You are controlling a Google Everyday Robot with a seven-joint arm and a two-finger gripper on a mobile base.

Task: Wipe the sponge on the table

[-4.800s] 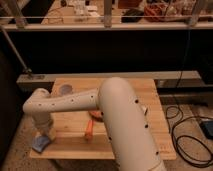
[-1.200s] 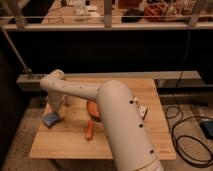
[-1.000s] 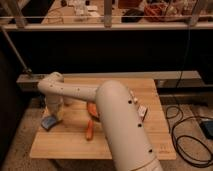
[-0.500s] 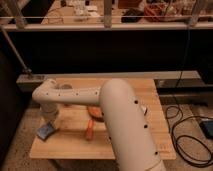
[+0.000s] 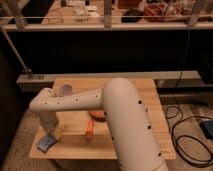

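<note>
The light-blue sponge [image 5: 45, 144] lies flat on the wooden table [image 5: 145, 112] at its front left corner. My gripper [image 5: 50, 137] comes down on the sponge from above and to the right, shut on it and pressing it to the planks. The white arm sweeps from the lower right across the middle of the table and hides much of the tabletop.
An orange bowl [image 5: 98, 114] shows partly under the arm, with a slim orange stick [image 5: 89, 131] just in front of it. A pale cup [image 5: 64, 90] stands at the back left. A grey ledge [image 5: 165, 76] runs behind the table; cables [image 5: 187, 125] lie on the floor to the right.
The gripper and the sponge have slid together along the left side of the table towards the front left corner. The bowl and the stick have not moved.
</note>
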